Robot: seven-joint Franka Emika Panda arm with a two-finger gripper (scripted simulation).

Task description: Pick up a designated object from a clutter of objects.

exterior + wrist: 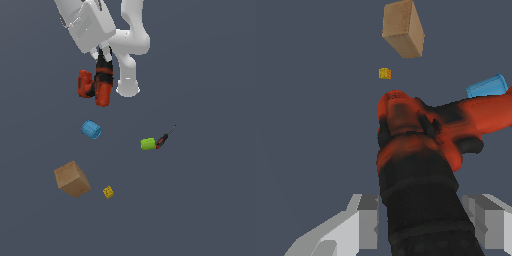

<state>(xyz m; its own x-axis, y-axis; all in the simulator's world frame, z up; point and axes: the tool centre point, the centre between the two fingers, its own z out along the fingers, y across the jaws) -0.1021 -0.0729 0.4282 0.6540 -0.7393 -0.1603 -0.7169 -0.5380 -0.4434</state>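
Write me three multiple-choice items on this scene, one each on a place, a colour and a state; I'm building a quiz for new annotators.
1. In the exterior view, where is the cardboard cube relative to the blue cup?
A. above it, to the exterior view's right
B. below it, to the exterior view's left
C. level with it, touching it

2. What colour is the screwdriver handle?
A. black and red
B. yellow
C. white

3. What is the state of the drill?
A. lying beside the yellow block
B. standing inside the cup
C. clamped in the gripper

Answers: 1 B, the cube sits lower and further left. 2 A, the thick end is black and red. 3 C, the wrist view shows a finger either side of its black end.
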